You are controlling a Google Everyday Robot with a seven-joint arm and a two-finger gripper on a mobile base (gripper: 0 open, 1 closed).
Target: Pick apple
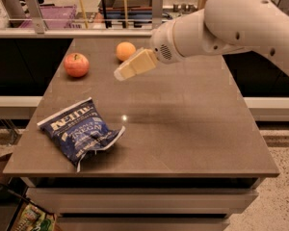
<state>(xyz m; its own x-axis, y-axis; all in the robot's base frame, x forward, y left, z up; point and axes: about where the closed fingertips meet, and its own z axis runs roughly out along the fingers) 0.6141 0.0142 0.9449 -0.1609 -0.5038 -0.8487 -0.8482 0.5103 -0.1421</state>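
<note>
The red apple (76,64) with a pinkish-yellow blush sits on the brown table (183,114) at its far left. My gripper (121,74), cream-coloured at the end of the white arm, hangs above the table to the right of the apple and just in front of the orange fruit (125,51). It is apart from the apple and holds nothing that I can see.
A blue chip bag (80,132) lies at the table's front left. The plain orange fruit sits at the back centre. A counter rail with posts and bins runs behind the table. My white arm reaches in from the upper right.
</note>
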